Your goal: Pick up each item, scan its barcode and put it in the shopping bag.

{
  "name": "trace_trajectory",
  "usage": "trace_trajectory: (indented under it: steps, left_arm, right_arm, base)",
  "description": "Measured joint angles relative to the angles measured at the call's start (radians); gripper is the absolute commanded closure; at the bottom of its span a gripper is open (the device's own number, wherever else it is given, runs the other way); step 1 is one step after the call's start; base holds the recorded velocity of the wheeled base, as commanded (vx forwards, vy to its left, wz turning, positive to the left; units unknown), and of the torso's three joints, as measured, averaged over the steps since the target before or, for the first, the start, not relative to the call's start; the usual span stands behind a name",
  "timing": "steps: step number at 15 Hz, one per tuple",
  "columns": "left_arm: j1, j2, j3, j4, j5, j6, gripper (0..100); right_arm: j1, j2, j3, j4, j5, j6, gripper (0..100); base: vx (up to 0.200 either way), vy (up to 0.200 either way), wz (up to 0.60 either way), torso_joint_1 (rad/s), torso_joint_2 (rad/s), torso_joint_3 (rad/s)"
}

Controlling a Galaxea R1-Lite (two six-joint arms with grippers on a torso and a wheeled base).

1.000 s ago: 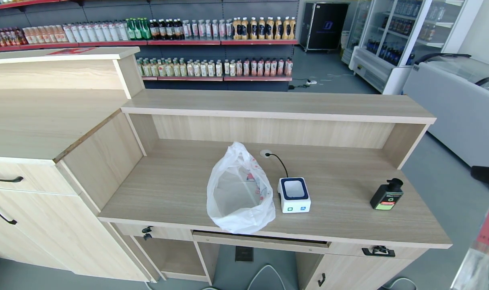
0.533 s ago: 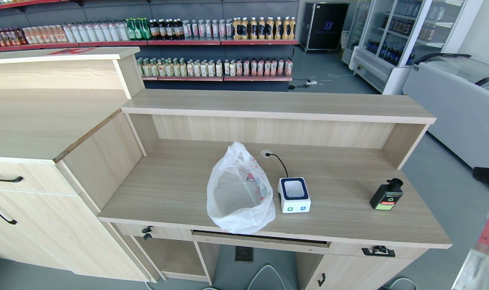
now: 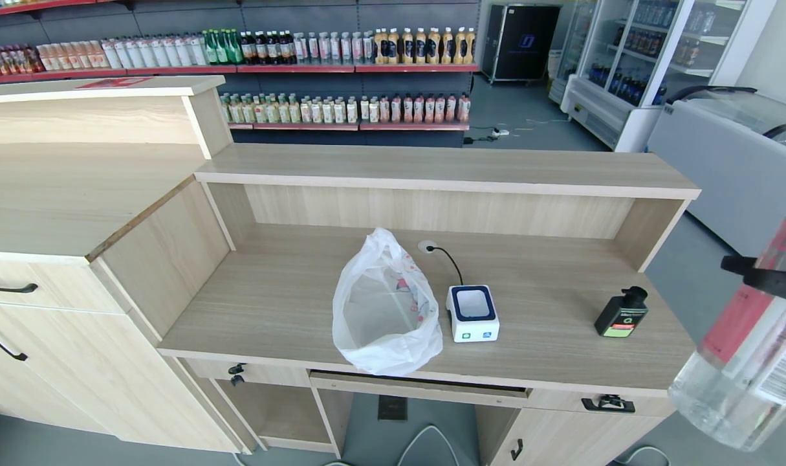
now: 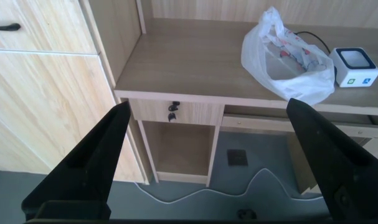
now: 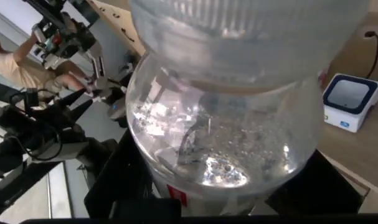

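My right gripper (image 5: 220,193) is clamped on a clear bottle (image 3: 748,343) with a red label, held tilted in the air off the desk's (image 3: 561,353) right end (its barcode faces my head camera). My left gripper (image 4: 208,104) hangs spread wide before the desk's left front. On the desk sit the shopping bag (image 3: 383,310), the scanner (image 3: 472,312) just beside it, and a black pump bottle (image 3: 621,314) farther right.
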State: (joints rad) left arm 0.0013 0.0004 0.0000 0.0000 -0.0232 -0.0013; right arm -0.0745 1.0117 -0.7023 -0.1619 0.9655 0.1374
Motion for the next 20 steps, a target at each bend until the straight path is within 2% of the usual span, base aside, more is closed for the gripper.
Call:
trace_trajectory:
  steps: [1, 4, 5, 6, 10, 13, 16, 20]
  left_arm:
    - [0.000, 0.000, 0.000, 0.000, 0.000, 0.000, 0]
    - [0.000, 0.000, 0.000, 0.000, 0.000, 0.000, 0]
    - [0.000, 0.000, 0.000, 0.000, 0.000, 0.000, 0]
    - [0.000, 0.000, 0.000, 0.000, 0.000, 0.000, 0]
    - [0.000, 0.000, 0.000, 0.000, 0.000, 0.000, 0]
    - [0.000, 0.000, 0.000, 0.000, 0.000, 0.000, 0]
    - [0.000, 0.000, 0.000, 0.000, 0.000, 0.000, 0]
    - [0.000, 0.000, 0.000, 0.000, 0.000, 0.000, 0]
  right_arm:
    - [-0.053, 0.044, 0.011, 0.003, -0.024, -0.161, 100]
    - [-0.235, 0.163, 0.051, 0.025, -0.149, -0.761, 100]
    - [-0.308, 0.202, 0.054, 0.041, -0.194, -0.917, 100]
    - [-0.359, 0.233, 0.044, 0.051, -0.220, -1.005, 100]
    - [-0.448, 0.306, 0.004, -0.007, -0.237, -1.226, 100]
    - [-0.460, 0.325, -0.001, -0.021, -0.237, -1.302, 100]
    - [-0.463, 0.342, -0.010, -0.061, -0.240, -1.365, 100]
    - [-0.442, 0.393, -0.005, -0.213, -0.235, -1.399, 100]
  base:
    - [0.000, 0.000, 0.00, 0.000, 0.00, 0.000]
    - [0.000, 0.000, 0.00, 0.000, 0.00, 0.000]
    - [0.000, 0.000, 0.00, 0.000, 0.00, 0.000]
    - [0.000, 0.000, 0.00, 0.000, 0.00, 0.000]
    - [0.000, 0.000, 0.00, 0.000, 0.00, 0.000]
    - [0.000, 0.000, 0.00, 0.000, 0.00, 0.000]
    - [0.000, 0.000, 0.60, 0.002, 0.01, 0.001]
    - [0.000, 0.000, 0.60, 0.001, 0.00, 0.000]
